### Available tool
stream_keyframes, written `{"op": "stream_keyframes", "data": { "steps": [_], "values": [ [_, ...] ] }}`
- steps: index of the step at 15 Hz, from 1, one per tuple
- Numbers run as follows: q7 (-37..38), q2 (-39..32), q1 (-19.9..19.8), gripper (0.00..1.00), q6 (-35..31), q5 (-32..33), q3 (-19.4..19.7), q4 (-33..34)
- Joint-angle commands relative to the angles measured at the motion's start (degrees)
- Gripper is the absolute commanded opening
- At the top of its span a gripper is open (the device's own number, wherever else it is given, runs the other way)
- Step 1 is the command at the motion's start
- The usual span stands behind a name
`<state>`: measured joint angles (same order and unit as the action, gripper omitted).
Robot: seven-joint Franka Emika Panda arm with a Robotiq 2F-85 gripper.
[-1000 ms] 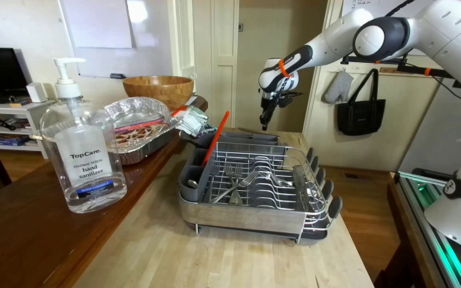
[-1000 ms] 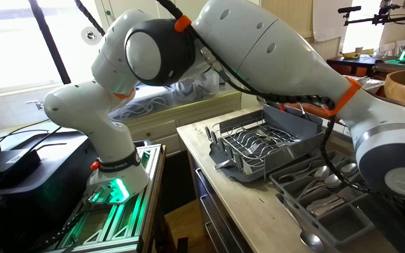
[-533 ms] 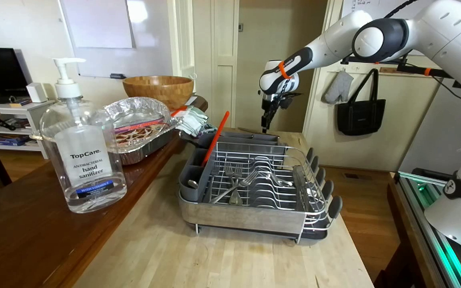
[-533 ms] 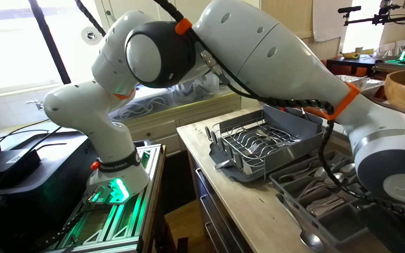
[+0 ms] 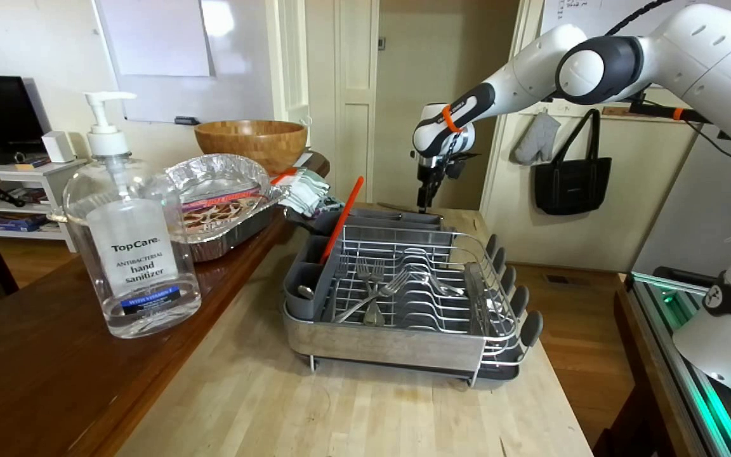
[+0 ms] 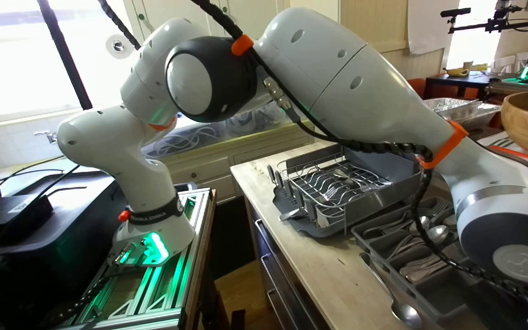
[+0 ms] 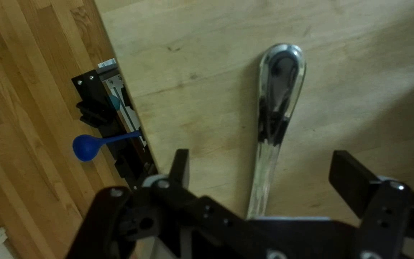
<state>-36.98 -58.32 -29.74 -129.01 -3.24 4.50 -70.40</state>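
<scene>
1. Jaws of the gripper [image 7: 259, 160] are seen spread wide in the wrist view; nothing is pinched.
2. A metal handle [image 7: 280, 82] is found lying on the counter [image 7: 199, 118]. It is framed between the fingers [image 7: 180, 165], about midway, a gap left on either side. Its lower part is covered by the gripper, so the kind of utensil cannot be told; nor can the height above the wood.
3. For a sound grip, the narrow shank is judged better than the flared end. The closing line is nearly square to it; only a slight twist would be needed to correct the slant.
4. Fingertips would best be brought low, just shy of the wood, as little side is offered for pinching. Slow, even closing is advised: polish may let the handle skid.
5. Handle noted as mirror-bright, drop-shaped at the end, rim raised, then tapering. Counter: pale, matt, grained, dark-flecked. Fingers: black, blocky.
6. In an exterior view a gray, smooth-walled cutlery tray [image 6: 442, 293] is shown, a large spoon [image 6: 405, 313] laid just beside it. In both exterior views a wire dish rack [image 5: 384, 348] with a metal panel is seen.
</scene>
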Motion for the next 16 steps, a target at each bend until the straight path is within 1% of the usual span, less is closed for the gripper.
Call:
{"op": "stream_keyframes", "data": {
  "steps": [1,3,4,6,8,9,11,12,13,14,15,16],
  "values": [
    [0.39,-1.63,-0.07,1.0,0.57,1.34,0.35,1.92],
    [0.41,-1.67,-0.14,0.97,0.1,1.23,0.37,1.8],
    [0.48,-1.7,-0.15,0.73,-0.27,1.16,0.38,1.73],
    [0.29,-1.76,-0.19,0.72,-0.81,1.16,0.33,1.6],
    [-0.07,-1.48,0.27,0.56,-1.48,0.72,0.88,0.83],
    [-0.14,-1.35,0.28,0.47,-1.6,0.72,0.9,0.84],
    [-0.25,-1.19,0.31,0.34,-1.62,0.67,0.85,0.87],
    [-0.27,-1.09,0.38,0.25,-1.76,0.65,0.83,0.76],
    [-0.28,-1.06,0.42,0.19,-1.81,0.61,0.82,0.76],
    [-0.3,-1.0,0.45,0.09,-1.84,0.59,0.81,0.74],
    [-0.33,-0.92,0.48,0.03,-1.86,0.59,0.79,0.7],
    [-0.37,-0.86,0.51,0.0,-1.87,0.57,0.78,0.66]
  ]
}}
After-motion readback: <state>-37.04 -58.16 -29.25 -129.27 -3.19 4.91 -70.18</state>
